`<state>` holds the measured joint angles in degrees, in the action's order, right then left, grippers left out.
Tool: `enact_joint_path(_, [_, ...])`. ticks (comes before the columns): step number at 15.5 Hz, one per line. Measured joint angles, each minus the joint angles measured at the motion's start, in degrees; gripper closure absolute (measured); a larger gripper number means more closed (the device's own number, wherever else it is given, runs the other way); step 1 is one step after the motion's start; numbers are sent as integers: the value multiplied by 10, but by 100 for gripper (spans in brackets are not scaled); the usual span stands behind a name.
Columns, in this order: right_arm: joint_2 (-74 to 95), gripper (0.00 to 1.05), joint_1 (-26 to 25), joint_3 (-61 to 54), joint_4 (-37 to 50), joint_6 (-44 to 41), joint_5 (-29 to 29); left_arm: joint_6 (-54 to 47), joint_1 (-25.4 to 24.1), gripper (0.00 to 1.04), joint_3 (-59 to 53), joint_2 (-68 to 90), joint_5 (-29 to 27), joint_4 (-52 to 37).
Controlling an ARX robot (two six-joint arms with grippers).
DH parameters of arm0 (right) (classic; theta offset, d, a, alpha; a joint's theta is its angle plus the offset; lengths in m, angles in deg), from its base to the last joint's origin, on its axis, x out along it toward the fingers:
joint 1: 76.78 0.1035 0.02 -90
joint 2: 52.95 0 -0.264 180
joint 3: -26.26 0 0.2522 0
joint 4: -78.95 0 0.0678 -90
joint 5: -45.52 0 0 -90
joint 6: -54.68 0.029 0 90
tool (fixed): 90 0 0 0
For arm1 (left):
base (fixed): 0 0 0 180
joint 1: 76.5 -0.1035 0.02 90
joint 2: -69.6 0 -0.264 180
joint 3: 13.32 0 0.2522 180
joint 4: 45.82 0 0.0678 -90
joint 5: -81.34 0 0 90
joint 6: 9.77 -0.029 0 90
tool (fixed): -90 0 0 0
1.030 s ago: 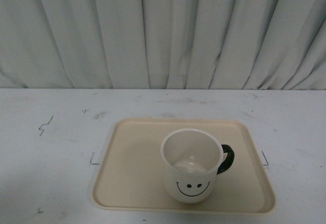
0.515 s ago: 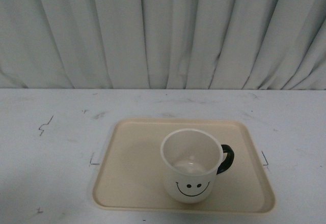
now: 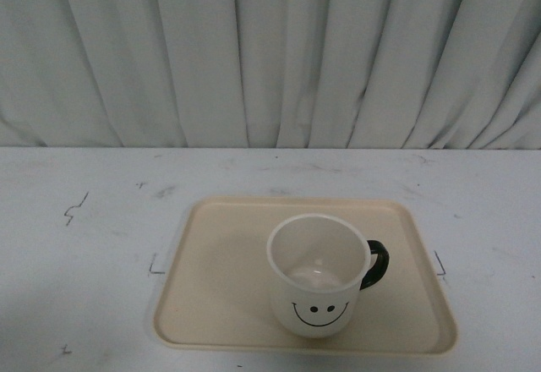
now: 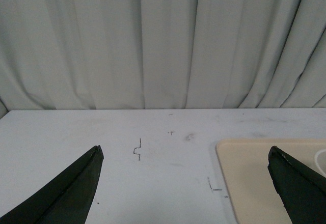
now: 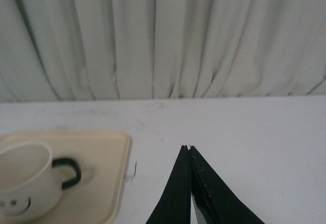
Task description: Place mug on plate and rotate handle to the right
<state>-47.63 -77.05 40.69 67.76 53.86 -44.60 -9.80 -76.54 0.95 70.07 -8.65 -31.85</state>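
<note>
1. Jaws are told apart at the wrists: the left gripper (image 4: 186,152) is spread wide with nothing between its fingers, and the right gripper (image 5: 188,146) is pressed closed to a point, also empty.
2. From the front, neither arm is seen. The mug (image 3: 319,274) is stood upright on the plate (image 3: 211,296), near the plate's front edge and right of its middle, smiley face turned to the camera. The handle (image 3: 378,264) is pointed to the right, so both parts of the task are judged to be done.
3. From the left wrist, only the plate's far left corner (image 4: 249,183) and bare table (image 4: 102,132) are shown between the dark fingers (image 4: 66,193). That arm is held well clear of the mug, which suits a finished placement.
4. From the right wrist, the mug (image 5: 25,183) is seen sitting on the plate (image 5: 109,183) with its handle (image 5: 69,172) aimed toward this gripper, well apart from it. No contact with the mug is shown anywhere.
</note>
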Motion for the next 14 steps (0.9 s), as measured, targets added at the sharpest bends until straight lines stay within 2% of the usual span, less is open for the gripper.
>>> enact_joint_path(2, [-36,103,0,0,-31,0,1,0,0,7,0,0,0,0])
enact_joint_path(8, [-51,102,0,0,-28,0,1,0,0,7,0,0,0,0])
enact_joint_path(10, [-51,78,0,0,-28,0,1,0,0,7,0,0,0,0])
enact_joint_path(13, [-51,6,0,0,-28,0,1,0,0,7,0,0,0,0])
enact_joint_path(14, [-51,7,0,0,-28,2,1,0,0,7,0,0,0,0])
